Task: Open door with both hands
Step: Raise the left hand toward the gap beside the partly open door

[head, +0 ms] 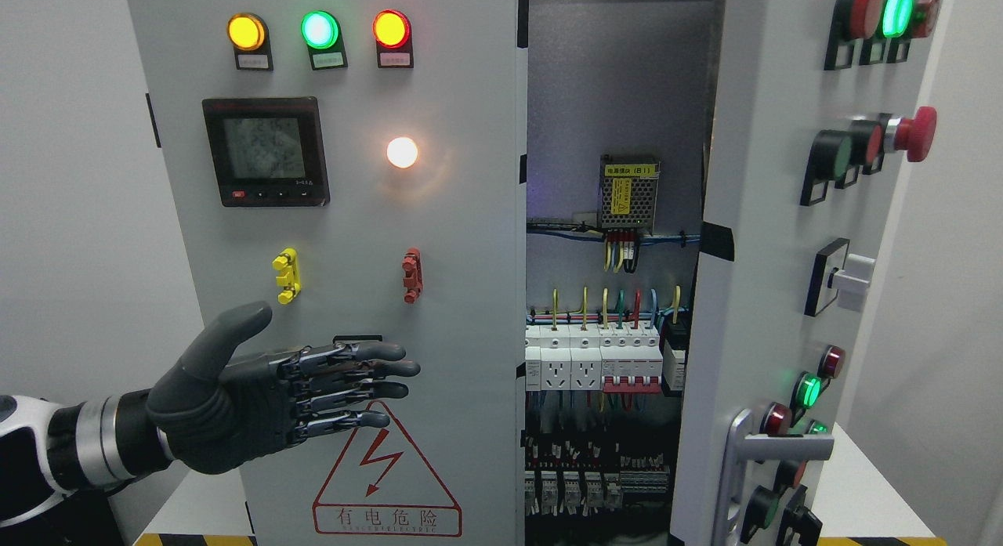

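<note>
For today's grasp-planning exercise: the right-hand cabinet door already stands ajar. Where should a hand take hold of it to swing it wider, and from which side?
Probably the silver lever handle low on the right door. It stands proud of the panel with a horizontal bar, so fingers could wrap it from the front. The door's free edge, exposed beside the gap, is an alternative, hooked from the opening side. The left hand is open before the left door.

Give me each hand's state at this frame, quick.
Left hand: open, fingers stretched out flat in front of the left door, holding nothing.
Right hand: not in view.
</note>
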You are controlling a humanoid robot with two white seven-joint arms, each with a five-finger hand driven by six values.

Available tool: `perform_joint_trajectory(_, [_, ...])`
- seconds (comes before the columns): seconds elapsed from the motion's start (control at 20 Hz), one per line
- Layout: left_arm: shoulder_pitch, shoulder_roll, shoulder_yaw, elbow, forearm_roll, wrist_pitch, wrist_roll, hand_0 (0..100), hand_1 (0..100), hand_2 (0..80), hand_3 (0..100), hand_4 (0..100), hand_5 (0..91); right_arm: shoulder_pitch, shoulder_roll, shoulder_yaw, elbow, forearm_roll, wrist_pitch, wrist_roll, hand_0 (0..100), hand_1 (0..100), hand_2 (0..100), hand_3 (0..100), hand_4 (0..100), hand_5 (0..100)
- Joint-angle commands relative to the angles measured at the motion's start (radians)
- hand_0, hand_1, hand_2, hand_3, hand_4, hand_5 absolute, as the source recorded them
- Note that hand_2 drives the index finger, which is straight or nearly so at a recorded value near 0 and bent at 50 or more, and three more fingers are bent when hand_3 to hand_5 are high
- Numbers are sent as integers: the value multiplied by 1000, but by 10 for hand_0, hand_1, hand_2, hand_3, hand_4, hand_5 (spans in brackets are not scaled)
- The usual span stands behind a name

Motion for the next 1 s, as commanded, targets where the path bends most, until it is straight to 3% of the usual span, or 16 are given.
perform_joint_trajectory(0.0, [-135, -68, -194, 29, 66, 19, -6, 0, 0, 0, 0, 0, 0, 0, 0, 0, 0, -29, 0, 0, 382, 0, 0, 0, 0, 0])
perform_joint_trajectory(0.15, [-182, -66, -241, 29, 121, 20, -6, 0, 0, 0, 0, 0, 0, 0, 0, -1, 0, -29, 0, 0, 382, 0, 0, 0, 0, 0])
perform_joint_trajectory(0.4, [-201, -83, -242, 29, 129, 24, -6, 0, 0, 0, 0, 0, 0, 0, 0, -1, -1, -29, 0, 0, 382, 0, 0, 0, 0, 0])
perform_joint_trajectory(0.5, [-247, -86, -273, 29, 179, 28, -6, 0, 0, 0, 0, 0, 0, 0, 0, 1, 0, -29, -1, 0, 382, 0, 0, 0, 0, 0])
perform_joint_trajectory(0.65, [-220, -71, -242, -28, 218, 25, -6, 0, 0, 0, 0, 0, 0, 0, 0, -1, -3, -32, -1, 0, 382, 0, 0, 0, 0, 0])
perform_joint_trajectory(0.85, [-177, -182, -138, 116, 184, 50, -6, 0, 0, 0, 0, 0, 0, 0, 0, -1, -4, -29, -1, 0, 383, 0, 0, 0, 0, 0])
perform_joint_trajectory(0.95, [-143, -202, -78, 136, 145, 101, -6, 0, 0, 0, 0, 0, 0, 0, 0, -1, -4, -29, -1, 0, 382, 0, 0, 0, 0, 0])
